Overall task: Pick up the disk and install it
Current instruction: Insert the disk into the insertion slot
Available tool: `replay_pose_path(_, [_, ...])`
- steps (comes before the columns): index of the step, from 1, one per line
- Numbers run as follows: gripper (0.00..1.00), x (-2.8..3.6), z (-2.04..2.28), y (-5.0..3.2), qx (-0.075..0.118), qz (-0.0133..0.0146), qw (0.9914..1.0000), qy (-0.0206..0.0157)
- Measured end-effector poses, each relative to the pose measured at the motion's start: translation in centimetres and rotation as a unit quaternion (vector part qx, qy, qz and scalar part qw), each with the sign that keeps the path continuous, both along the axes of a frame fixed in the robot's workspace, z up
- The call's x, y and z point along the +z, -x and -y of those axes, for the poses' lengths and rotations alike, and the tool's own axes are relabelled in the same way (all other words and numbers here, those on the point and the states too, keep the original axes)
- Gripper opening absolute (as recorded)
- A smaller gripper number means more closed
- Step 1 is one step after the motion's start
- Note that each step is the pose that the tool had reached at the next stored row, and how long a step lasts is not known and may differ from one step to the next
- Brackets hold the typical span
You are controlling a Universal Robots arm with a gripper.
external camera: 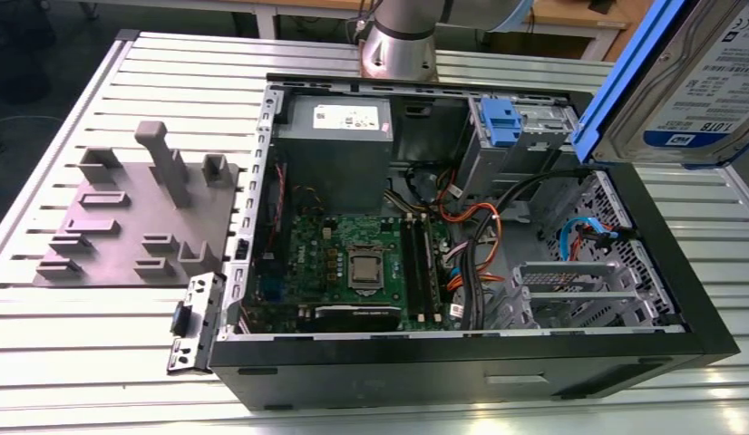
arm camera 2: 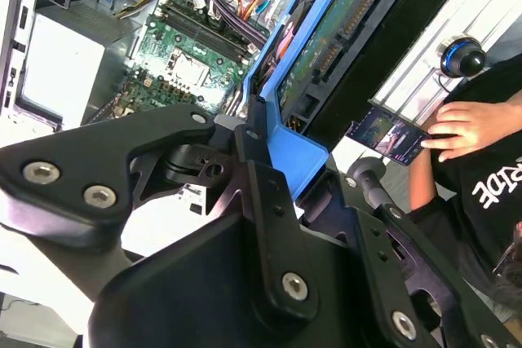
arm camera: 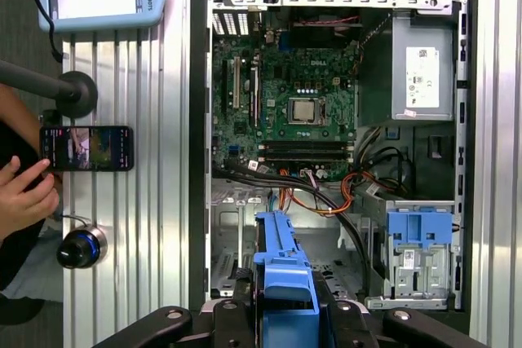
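Second wrist view: we see the hand gripping the blue bracket of the disk. The disk sticks out past the fingertips, tilted, with its circuit side showing. In the first wrist view, we see the held disk up in the air over the open computer case, clear of it. Inside the case sit a blue tab in the drive cage and the motherboard. Beside the case, on the slatted counter, a person touches a phone.
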State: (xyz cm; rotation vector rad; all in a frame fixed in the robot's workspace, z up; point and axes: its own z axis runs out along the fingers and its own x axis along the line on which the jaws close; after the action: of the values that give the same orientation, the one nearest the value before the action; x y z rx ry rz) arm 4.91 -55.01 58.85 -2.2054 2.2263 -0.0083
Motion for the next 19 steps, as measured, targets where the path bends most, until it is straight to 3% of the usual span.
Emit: replay_pose_path(19, [0.36, -0.49, 0.00, 0.00, 0.000, 0.0000, 1.00000, 0.0000])
